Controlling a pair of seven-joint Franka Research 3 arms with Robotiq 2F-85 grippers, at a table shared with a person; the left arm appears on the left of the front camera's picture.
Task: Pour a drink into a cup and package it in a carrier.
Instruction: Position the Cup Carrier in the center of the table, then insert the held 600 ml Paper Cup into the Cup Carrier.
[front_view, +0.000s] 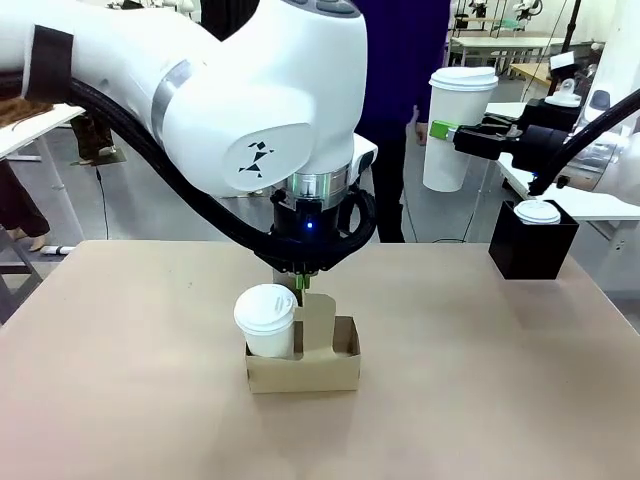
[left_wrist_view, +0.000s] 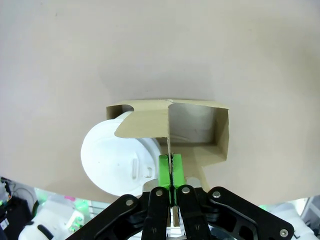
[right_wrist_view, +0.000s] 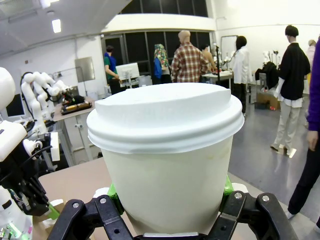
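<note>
We see left end effector (left_wrist_view: 171, 167) pinched shut on carrier (front_view: 320, 372) by centre handle (front_view: 318, 315). Lidded white cup (front_view: 266, 318) sits in carrier's left slot, on worktop (front_view: 480, 380). Right end effector (front_view: 442, 130) clamps second lidded cup (right_wrist_view: 167, 165) aloft, near black box (front_view: 530, 250).

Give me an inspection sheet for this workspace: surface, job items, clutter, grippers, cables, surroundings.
Surface: plain tan table, no spills seen.
Job's things: carrier on the table, lidded cup in one slot, other slot empty; second cup, lidded, held in the air.
Clutter: black box at the table's right edge, white lid on top.
Grippers: left gripper shut on the carrier's centre handle; right gripper shut on the second cup.
Cables: black cables along the left arm.
Surroundings: person standing beyond the table; other people farther off.
</note>
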